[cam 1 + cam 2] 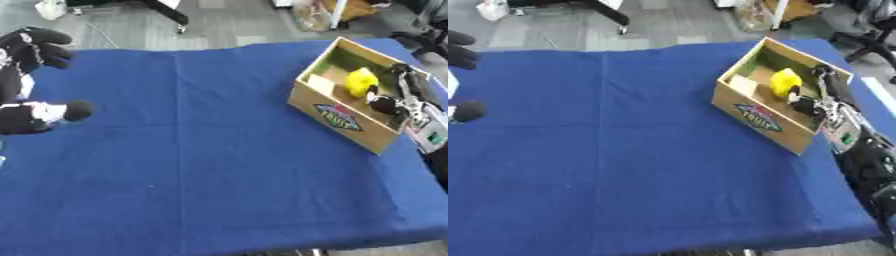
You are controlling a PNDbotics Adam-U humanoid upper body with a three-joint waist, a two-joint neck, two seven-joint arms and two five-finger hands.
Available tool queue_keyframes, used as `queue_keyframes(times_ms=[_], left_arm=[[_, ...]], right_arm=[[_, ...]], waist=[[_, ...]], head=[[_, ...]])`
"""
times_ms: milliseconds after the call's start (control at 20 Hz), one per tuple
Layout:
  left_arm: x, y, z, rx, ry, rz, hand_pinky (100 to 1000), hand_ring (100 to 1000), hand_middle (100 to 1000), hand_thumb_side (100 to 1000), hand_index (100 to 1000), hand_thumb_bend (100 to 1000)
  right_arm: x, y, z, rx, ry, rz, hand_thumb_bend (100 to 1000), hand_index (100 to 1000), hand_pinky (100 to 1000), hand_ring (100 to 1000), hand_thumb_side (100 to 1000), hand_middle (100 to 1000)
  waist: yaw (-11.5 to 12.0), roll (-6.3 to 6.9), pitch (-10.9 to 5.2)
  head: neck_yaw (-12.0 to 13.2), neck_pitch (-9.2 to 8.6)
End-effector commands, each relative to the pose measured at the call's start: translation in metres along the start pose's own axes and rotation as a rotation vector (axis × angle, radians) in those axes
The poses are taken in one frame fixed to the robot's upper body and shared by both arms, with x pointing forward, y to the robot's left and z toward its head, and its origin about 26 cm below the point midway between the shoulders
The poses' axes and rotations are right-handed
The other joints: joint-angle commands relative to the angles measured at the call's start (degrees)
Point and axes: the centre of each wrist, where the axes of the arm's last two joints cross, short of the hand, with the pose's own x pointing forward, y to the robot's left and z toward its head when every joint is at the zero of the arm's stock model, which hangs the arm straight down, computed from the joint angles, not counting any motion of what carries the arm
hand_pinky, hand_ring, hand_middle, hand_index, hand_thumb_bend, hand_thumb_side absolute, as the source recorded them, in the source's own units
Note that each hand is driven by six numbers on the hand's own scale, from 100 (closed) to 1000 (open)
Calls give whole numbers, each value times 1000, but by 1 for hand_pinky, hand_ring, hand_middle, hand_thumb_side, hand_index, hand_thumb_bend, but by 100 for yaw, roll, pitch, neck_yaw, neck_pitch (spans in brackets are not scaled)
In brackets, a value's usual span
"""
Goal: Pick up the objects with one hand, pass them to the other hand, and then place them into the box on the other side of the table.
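Fingers (382, 104) of your right hand (404, 95) hang inside the cardboard box (343, 120) beside the yellow object (360, 81), grip unreadable; it looks light, maybe soft, so take it round its middle.

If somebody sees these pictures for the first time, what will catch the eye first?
First the cardboard box at the right of the blue table, with a bright yellow object inside. The right hand reaches into the box beside that object; its fingers are hard to read. The left hand shows at the left edge, away from the box.
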Motion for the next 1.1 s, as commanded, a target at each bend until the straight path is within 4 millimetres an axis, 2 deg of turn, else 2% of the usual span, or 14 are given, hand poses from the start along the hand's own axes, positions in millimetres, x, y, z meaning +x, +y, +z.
queue_keyframes(times_ms=[50,200,250,300,400,450,500,550,650,750,800,900,1100], left_arm=[[4,9,-2,9,-15,-21,673,669,704,487,745,969],[3,9,-2,10,-13,-23,673,669,704,486,745,971],[3,9,-2,10,-12,-24,673,669,704,486,745,980],[3,9,-1,10,-12,-24,673,669,704,487,745,971],[3,9,-1,8,-11,-25,673,670,705,487,745,971],[3,9,-1,8,-10,-25,673,670,705,487,745,972],[3,10,-1,9,-9,-26,673,670,705,487,745,972],[3,10,-1,10,-8,-27,673,670,705,487,745,972],[2,10,0,14,-6,-29,672,669,704,487,745,974],[1,12,0,20,-2,-33,672,669,704,486,745,974],[1,12,0,25,-1,-35,671,667,702,487,744,973],[0,14,1,40,6,-38,669,666,700,484,741,977],[-5,20,4,87,35,-63,659,647,684,479,734,975]], right_arm=[[-1,-22,-7,-49,-11,28,100,949,1000,915,559,986],[-1,-26,-7,-63,-22,23,100,962,1000,922,571,1000],[-1,-27,-7,-65,-26,20,100,966,1000,925,605,1000],[-2,-28,-7,-66,-30,17,100,968,1000,927,572,1000],[-2,-31,-7,-69,-37,8,100,971,1000,932,567,1000],[-3,-33,-7,-72,-42,2,100,971,1000,933,615,1000],[-2,-36,-7,-80,-50,-8,100,970,1000,935,542,1000],[-2,-38,-7,-89,-60,-21,100,970,1000,935,542,1000],[3,-48,-8,-124,-103,-55,100,964,1000,936,487,1000],[12,-63,-7,-176,-171,-96,100,958,1000,934,459,1000],[19,-72,-7,-202,-215,-116,100,950,1000,925,412,1000],[38,-89,-2,-246,-324,-151,100,942,1000,921,416,1000],[88,-113,18,-257,-575,-204,100,946,1000,917,392,994]], waist=[[-15,45,-20],[-21,45,-22],[-23,45,-23],[-25,44,-24],[-28,44,-26],[-28,43,-27],[-29,43,-27],[-31,42,-25],[-35,41,-20],[-33,37,-17],[-30,33,-16],[-24,25,-12],[-8,22,-17]], head=[[7,-23],[6,-23],[8,-24],[8,-25],[5,-25],[6,-25],[8,-29],[7,-38],[32,-63],[73,-51],[87,-49],[95,-82],[241,-87]])
